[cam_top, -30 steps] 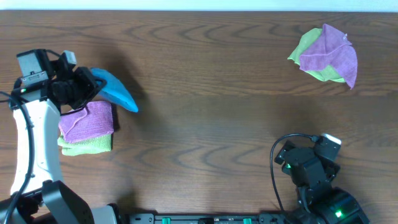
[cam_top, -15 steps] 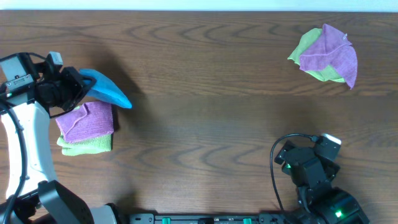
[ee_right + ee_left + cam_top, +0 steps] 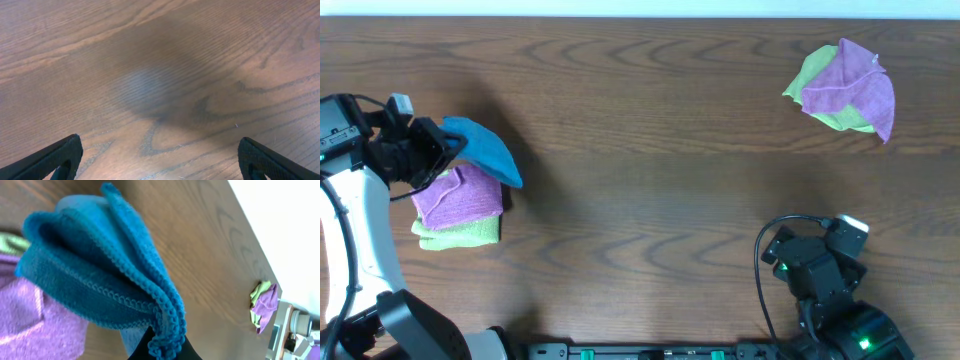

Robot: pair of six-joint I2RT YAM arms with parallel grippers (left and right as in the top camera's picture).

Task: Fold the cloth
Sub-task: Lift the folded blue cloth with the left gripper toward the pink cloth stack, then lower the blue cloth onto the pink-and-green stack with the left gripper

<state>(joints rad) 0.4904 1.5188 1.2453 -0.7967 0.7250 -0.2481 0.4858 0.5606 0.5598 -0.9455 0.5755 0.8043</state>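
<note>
Blue cloth [image 3: 483,152] is at the far left of the table [image 3: 650,170], bunched into hanging layers. The left gripper [image 3: 161,349] is clamped on one edge. From overhead it overlaps the corner of a purple cloth [image 3: 460,195] stacked on a lime-green cloth [image 3: 460,232]. A purple-and-green pile [image 3: 845,88] lies far right, well apart. Right gripper [image 3: 160,157] is wide open, empty, over bare wood. The table is dark brown wood grain, with a white strip [image 3: 640,8] past the far edge.

The left gripper [image 3: 436,150] is shifted further toward the left edge of the counter [image 3: 650,200]. The cloth [image 3: 480,148] clamped in it is carried along, so its drooping tip is now brought closer to the purple cloth [image 3: 460,197].
</note>
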